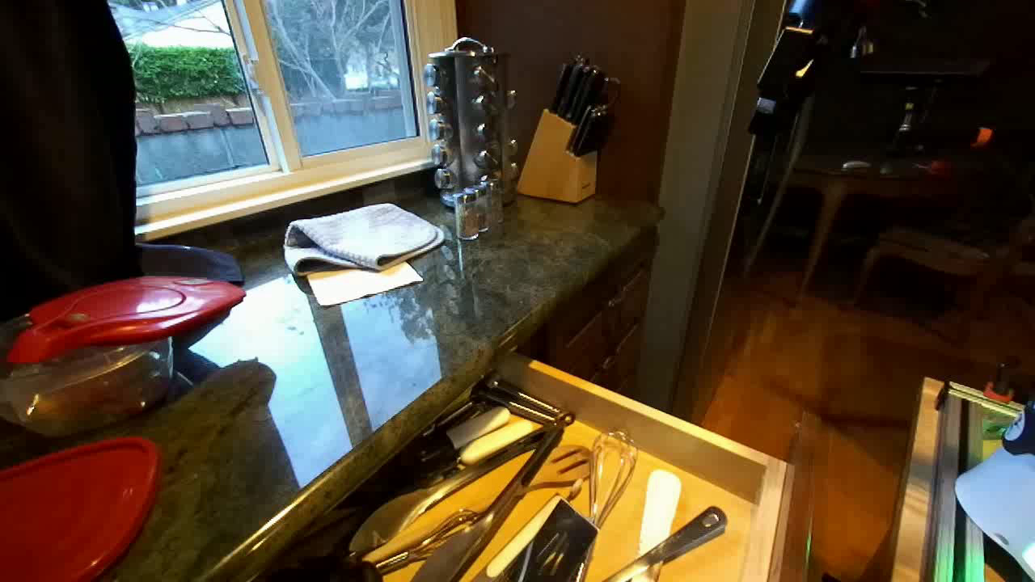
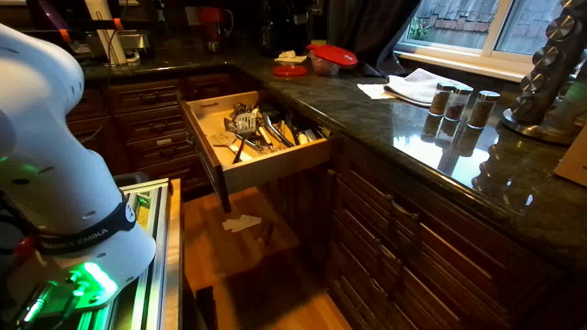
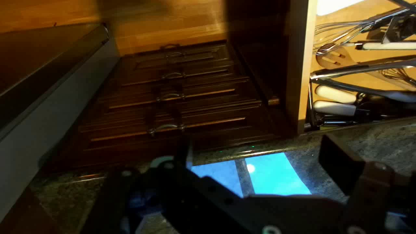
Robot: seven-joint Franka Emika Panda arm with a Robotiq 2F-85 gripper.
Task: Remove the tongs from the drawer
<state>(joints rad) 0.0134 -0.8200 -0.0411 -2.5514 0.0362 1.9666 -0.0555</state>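
Observation:
The tongs are long, metallic and dark. They lie spread in a V inside the open wooden drawer among other utensils. Their hinge end is close to the drawer's side wall. The tongs (image 3: 357,68) show at the right of the wrist view, and also in an exterior view (image 1: 524,477). The drawer (image 3: 303,65) is pulled out, and shows in both exterior views (image 1: 647,420) (image 2: 279,166). My gripper (image 3: 261,156) is open with nothing between its fingers. It is over the counter, off to the side of the drawer. The gripper is in both exterior views.
Several utensils, including a whisk (image 1: 612,477) and a white spatula (image 2: 245,123), crowd the drawer. The granite counter (image 1: 517,283) edge runs beside it. On it stand a folded towel (image 1: 364,234), spice jars (image 2: 458,103), a spice rack (image 1: 465,121) and a knife block (image 1: 558,158).

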